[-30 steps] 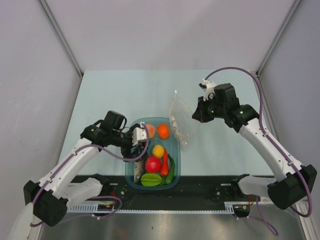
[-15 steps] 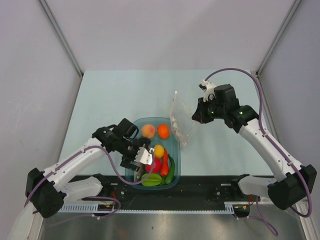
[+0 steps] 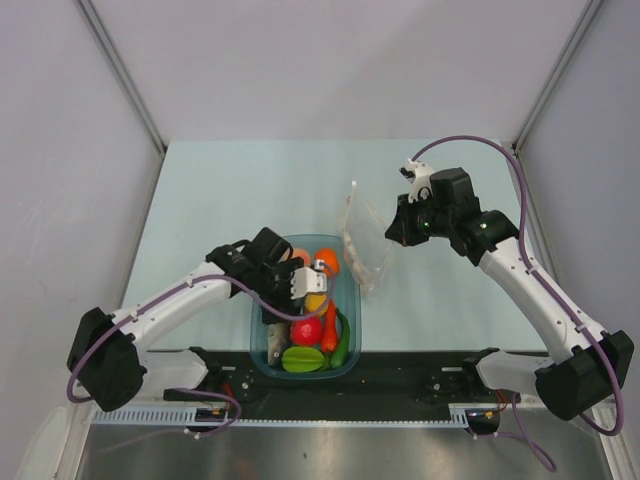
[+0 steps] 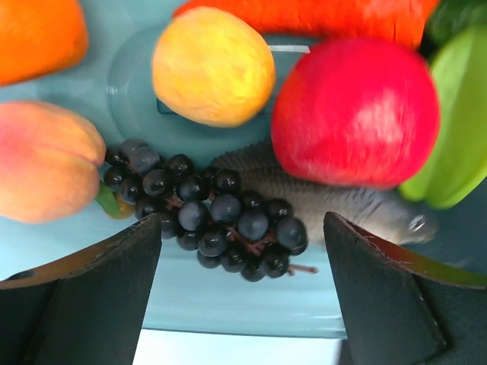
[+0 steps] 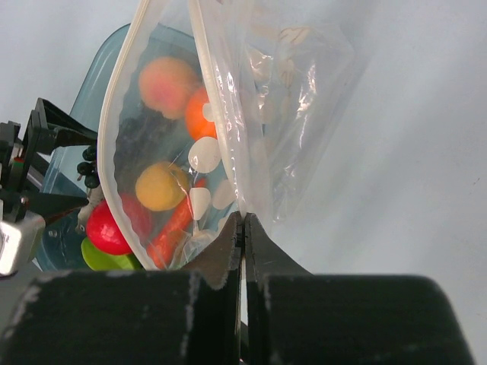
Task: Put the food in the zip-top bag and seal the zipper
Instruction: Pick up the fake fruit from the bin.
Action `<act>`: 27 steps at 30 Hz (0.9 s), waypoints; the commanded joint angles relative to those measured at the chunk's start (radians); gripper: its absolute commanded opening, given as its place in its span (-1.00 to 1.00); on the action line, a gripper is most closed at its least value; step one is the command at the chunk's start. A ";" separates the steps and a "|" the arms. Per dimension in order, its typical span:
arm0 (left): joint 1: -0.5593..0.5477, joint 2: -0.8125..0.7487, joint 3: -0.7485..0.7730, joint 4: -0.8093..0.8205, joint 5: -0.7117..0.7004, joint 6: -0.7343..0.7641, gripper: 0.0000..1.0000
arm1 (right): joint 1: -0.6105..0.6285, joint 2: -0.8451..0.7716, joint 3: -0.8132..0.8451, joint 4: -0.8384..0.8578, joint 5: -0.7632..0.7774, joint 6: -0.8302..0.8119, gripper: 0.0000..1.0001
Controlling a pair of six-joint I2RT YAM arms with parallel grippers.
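The food lies in a teal tub [image 3: 352,300]: orange [image 3: 328,262], lemon [image 3: 316,303], red fruit [image 3: 306,331], starfruit [image 3: 303,360], red pepper [image 3: 330,325]. My left gripper [image 3: 303,280] hangs open over the tub. In the left wrist view its jaws [image 4: 242,232] stand wide on either side of the black grapes [image 4: 209,209], not touching them, with the grey fish [image 4: 350,201], red fruit [image 4: 354,114], lemon [image 4: 213,65] and peach [image 4: 42,160] around them. My right gripper [image 3: 393,232] is shut [image 5: 243,222] on the clear zip-top bag [image 5: 297,84] and holds it upright, mouth open, its zipper [image 5: 114,144] facing the tub.
The tub stands near the table's front edge between the arm bases. The bag [image 3: 360,245] hangs just right of the tub's far corner. Grey walls enclose the table on the left, right and back.
My left gripper has come down lower over the tub's left part, fingers still open. The right arm and the bag have hardly moved.
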 commanded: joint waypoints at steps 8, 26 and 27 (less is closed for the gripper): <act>0.008 0.103 0.080 0.077 -0.120 -0.531 0.74 | -0.006 0.002 0.022 0.019 0.011 0.003 -1.00; 0.062 0.246 0.162 0.114 -0.239 -0.632 0.62 | -0.006 0.035 0.058 -0.006 0.008 0.015 -1.00; 0.059 0.235 0.180 0.114 -0.242 -0.625 0.62 | -0.006 0.035 0.059 -0.006 0.008 0.014 -1.00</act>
